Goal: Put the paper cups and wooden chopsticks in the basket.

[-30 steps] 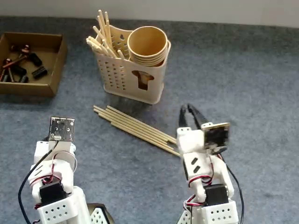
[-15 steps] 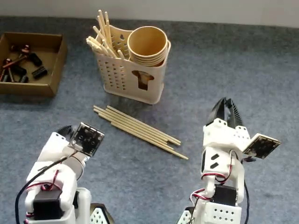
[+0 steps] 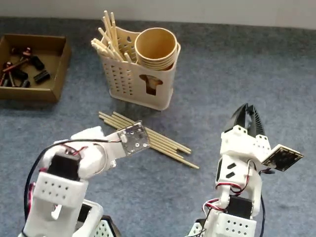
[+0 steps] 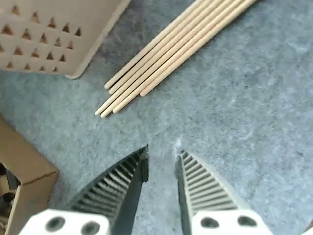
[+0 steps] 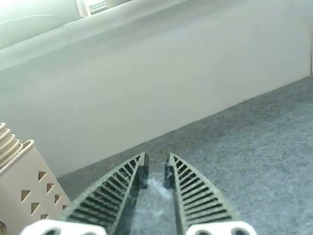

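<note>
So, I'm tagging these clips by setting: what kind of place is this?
Probably an indoor robot test bench: a grey felt-like mat, a plain white wall, and a cardboard box of small parts.

The left arm (image 3: 66, 185) and right arm (image 3: 240, 153) have white plastic shells around black servo bodies, with rows of small round holes in the lower plates. Red, black and white cables (image 3: 220, 190) link the joints. Each wrist bears 1 flat square camera board (image 3: 134, 138). The left gripper (image 4: 161, 157) and right gripper (image 5: 156, 169) each have 2 tapered, ribbed fingers, both dark, in white mounts.
</note>
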Motion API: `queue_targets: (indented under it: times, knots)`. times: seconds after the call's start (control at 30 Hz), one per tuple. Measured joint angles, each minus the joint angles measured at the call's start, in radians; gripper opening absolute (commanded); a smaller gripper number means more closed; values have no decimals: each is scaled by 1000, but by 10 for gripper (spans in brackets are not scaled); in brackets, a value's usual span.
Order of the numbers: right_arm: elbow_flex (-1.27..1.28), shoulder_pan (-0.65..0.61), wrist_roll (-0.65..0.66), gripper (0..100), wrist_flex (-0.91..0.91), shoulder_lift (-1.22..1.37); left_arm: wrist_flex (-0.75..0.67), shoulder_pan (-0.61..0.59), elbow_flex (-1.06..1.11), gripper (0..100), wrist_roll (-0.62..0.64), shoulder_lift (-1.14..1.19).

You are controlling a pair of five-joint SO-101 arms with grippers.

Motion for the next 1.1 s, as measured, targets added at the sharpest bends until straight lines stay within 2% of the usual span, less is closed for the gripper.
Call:
queue_targets:
  times: [0.17, 0.6, 0.73, 1.1]
  knots:
    - [0, -2, 0, 72, 0, 0, -2, 71, -66, 108, -74, 193]
    - [0, 3, 0, 72, -3, 0, -161, 204, -229, 107, -81, 686]
    - [0, 44, 0, 72, -3, 0, -176, 232, -310, 107, -81, 838]
    - [0, 52, 0, 72, -3, 0, -180, 264, -539, 89, -92, 1151]
